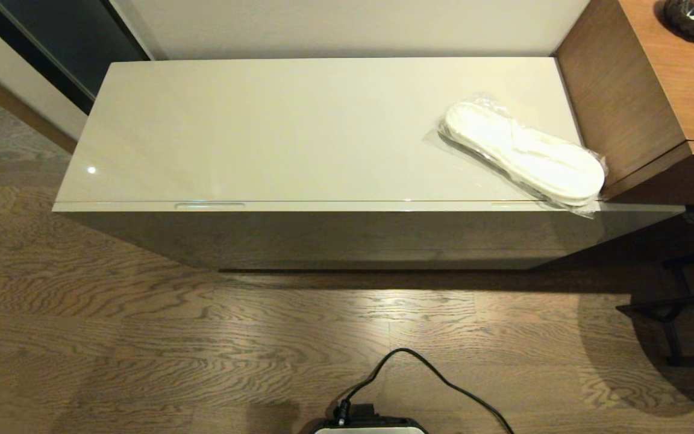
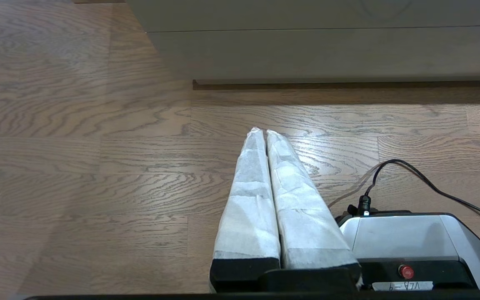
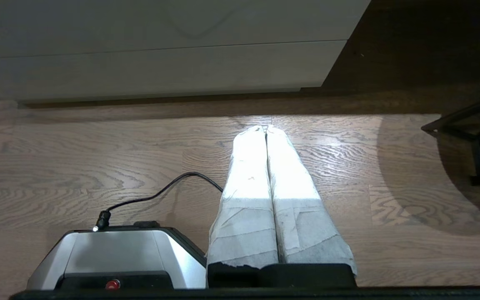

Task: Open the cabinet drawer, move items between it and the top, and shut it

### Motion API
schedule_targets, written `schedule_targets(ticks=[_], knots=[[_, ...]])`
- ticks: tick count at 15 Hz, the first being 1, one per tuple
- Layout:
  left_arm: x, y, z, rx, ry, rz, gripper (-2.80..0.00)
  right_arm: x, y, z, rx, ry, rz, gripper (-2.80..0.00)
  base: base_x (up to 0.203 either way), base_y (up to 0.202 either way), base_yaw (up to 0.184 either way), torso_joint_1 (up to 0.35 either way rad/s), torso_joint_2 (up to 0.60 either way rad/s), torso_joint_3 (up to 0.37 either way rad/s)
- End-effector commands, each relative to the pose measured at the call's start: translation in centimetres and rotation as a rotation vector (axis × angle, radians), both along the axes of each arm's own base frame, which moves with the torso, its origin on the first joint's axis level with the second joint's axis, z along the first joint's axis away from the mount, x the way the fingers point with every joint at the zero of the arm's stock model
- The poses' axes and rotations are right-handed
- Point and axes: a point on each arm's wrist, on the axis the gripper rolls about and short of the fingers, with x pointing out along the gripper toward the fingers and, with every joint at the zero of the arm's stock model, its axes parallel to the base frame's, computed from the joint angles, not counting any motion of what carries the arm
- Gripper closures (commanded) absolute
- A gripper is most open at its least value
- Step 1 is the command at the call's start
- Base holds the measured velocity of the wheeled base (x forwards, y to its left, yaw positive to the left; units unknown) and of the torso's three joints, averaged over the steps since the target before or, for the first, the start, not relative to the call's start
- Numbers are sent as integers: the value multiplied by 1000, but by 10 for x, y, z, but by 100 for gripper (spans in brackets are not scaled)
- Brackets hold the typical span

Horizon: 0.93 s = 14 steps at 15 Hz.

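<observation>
Head view shows the cabinet (image 1: 323,235) square in front of the robot, its drawer (image 1: 347,206) fully shut, so nothing of the task looks begun. The slippers (image 1: 525,154) in their clear bag lie on the top (image 1: 262,126) at its right end, just beside the brown unit (image 1: 618,96); the bag's near corner overhangs the front edge slightly. Their long axis runs diagonally, from the far left down to the near right corner, one rounded end towards the wall and the other at the front lip. Lying there, they leave the left slot handle (image 1: 209,205) free, while the right one is partly under the bag. No bundle is visible; presumably it sits inside the drawer.

Both arms hang parked low over the floor (image 1: 142,337), beside the base (image 1: 371,425), likely waiting for the first reach. The left gripper (image 2: 262,134) has its padded fingers pressed together and holds nothing; the right gripper (image 3: 266,130) is likewise pressed together and empty.
</observation>
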Motion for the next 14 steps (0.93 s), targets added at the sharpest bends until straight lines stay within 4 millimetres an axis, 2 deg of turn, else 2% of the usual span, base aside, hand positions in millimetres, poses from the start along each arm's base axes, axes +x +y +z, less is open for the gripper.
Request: schedule_targets(ticks=[1,14], knots=[[0,0,0,0,2,1,0,0,0,-1,0,3,0,0,0,0,0,0,0,0],[0,0,0,0,2,2,0,0,0,-1,0,3,0,0,0,0,0,0,0,0]])
